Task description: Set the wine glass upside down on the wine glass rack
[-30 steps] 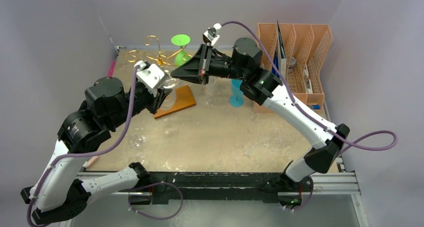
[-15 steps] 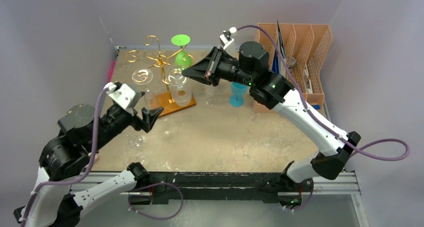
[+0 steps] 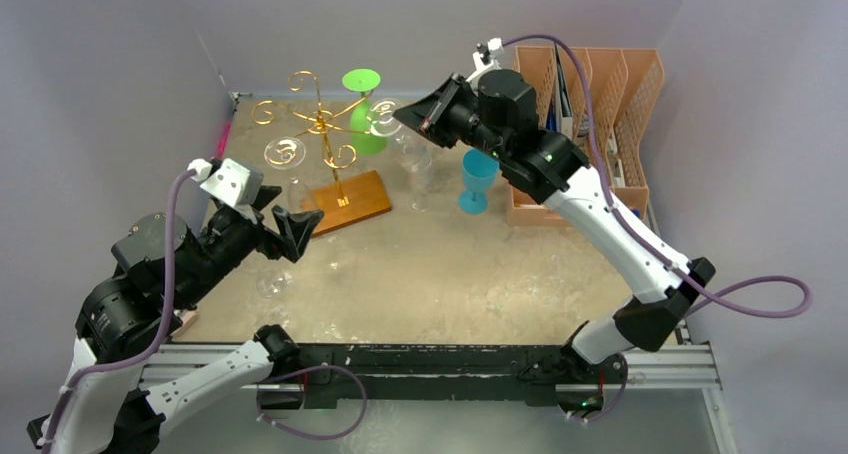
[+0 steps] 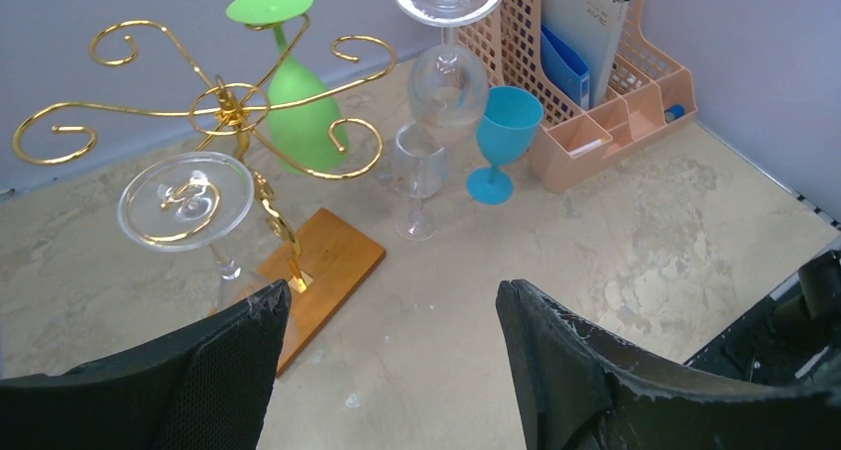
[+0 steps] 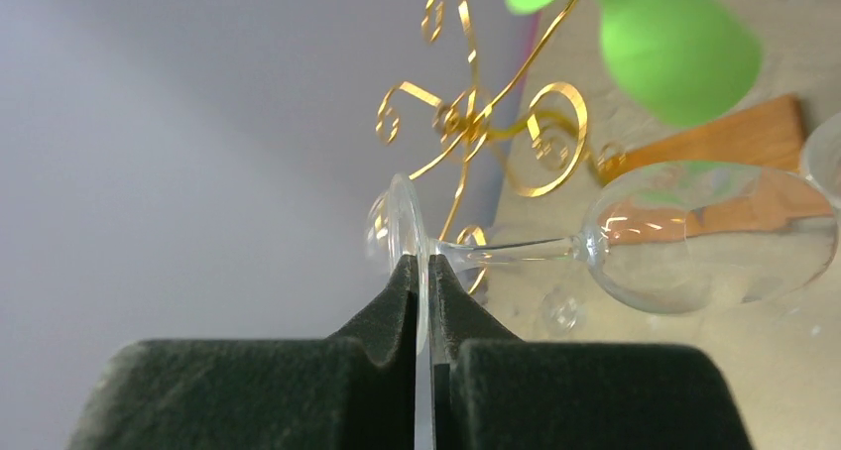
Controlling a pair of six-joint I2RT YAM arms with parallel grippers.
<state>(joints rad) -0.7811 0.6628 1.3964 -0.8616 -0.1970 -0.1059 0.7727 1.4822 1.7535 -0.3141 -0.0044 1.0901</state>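
Observation:
The wine glass rack [image 3: 322, 124] [image 4: 230, 108] [image 5: 466, 113], gold wire on a wooden base [image 3: 345, 202], stands at the far left. On it hang, upside down, a green glass [image 3: 362, 114] [image 4: 298, 118] and a clear glass [image 3: 285, 154] [image 4: 186, 200]. My right gripper [image 3: 400, 117] [image 5: 419, 264] is shut on the foot of a clear wine glass [image 3: 410, 152] [image 4: 448, 93] [image 5: 714, 237]. That glass hangs bowl-down, just right of the rack's arms. My left gripper [image 3: 285, 214] [image 4: 392, 289] is open and empty, near the base's front edge.
A blue glass [image 3: 478, 179] [image 4: 506, 138] and an upright clear glass [image 3: 418, 189] [image 4: 419, 177] stand right of the rack. An orange file organiser [image 3: 600, 104] fills the far right corner. Another clear glass [image 3: 272, 282] lies by the left arm.
My left gripper opened, let go of the clear glass now held by my right gripper, and drew back toward the near left. My right gripper carried its glass to the right.

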